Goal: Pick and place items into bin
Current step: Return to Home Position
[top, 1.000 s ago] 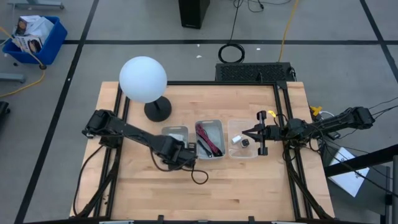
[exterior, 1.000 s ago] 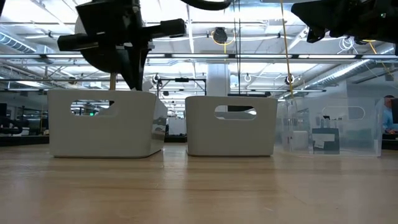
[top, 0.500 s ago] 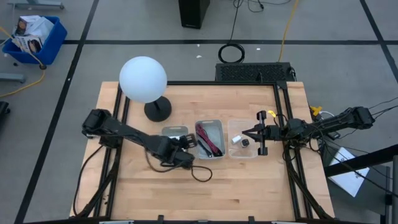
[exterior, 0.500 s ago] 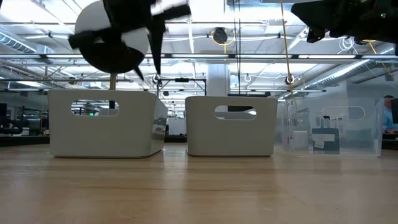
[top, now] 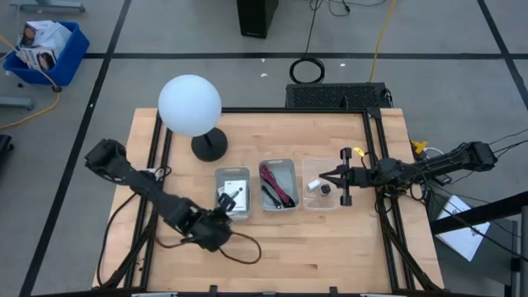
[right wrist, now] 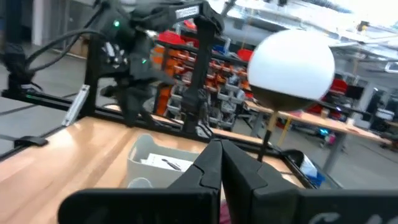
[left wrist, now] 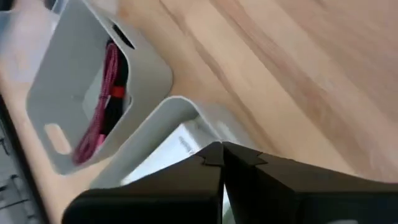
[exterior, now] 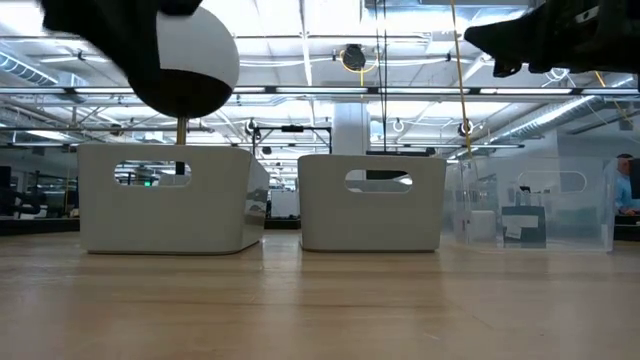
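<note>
White packets with black print (top: 233, 178) lie in the left white bin (top: 218, 183). The black-and-red cable bundle (top: 276, 186) lies in the middle bin (left wrist: 155, 68) and shows there as the cable (left wrist: 102, 93). The tiny black cube (top: 327, 190) and the white piece (top: 313, 185) sit in the clear right bin (top: 334, 204). My left gripper (top: 223, 213) (left wrist: 221, 149) is shut and holds nothing, just near of the left bin. My right gripper (top: 324, 176) (right wrist: 217, 146) is shut and holds nothing, hovering level over the clear bin.
The white globe lamp (top: 190, 105) stands on its black base (top: 209, 147) at the table's far left, behind the bins. In the low view, the three bins stand in a row (exterior: 370, 200). Bare wood (top: 330, 247) lies along the near edge.
My left gripper has drawn back from over the gap between the left and middle bins toward the table's near left, and its arm has swung out to the left. In the low view it has moved higher above the left bin.
</note>
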